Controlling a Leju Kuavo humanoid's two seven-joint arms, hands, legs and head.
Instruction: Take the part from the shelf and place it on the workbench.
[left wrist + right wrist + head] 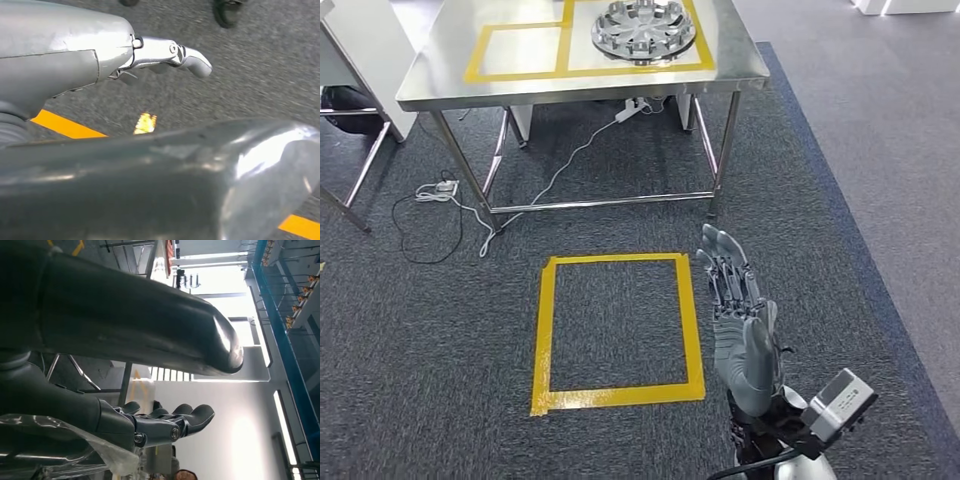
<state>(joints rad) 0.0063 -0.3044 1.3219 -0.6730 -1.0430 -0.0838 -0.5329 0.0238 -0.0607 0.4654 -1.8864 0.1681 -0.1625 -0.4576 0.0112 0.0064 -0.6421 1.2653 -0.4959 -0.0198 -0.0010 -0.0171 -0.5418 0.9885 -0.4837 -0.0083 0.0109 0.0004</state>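
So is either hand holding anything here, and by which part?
Nothing is held. The right hand is open, fingers up; the left hand is empty; the wheel cover lies on the workbench.

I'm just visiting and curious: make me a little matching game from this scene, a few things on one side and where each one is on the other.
Things:
1. silver wheel cover
2. yellow tape square
3. white power strip
4. right robot hand

Places:
A. on the carpet beside the table leg
B. raised above the carpet, fingers apart, holding nothing
C. on the steel workbench
D. stuck flat on the carpet in front of the workbench

Pairs: 1-C, 2-D, 3-A, 4-B
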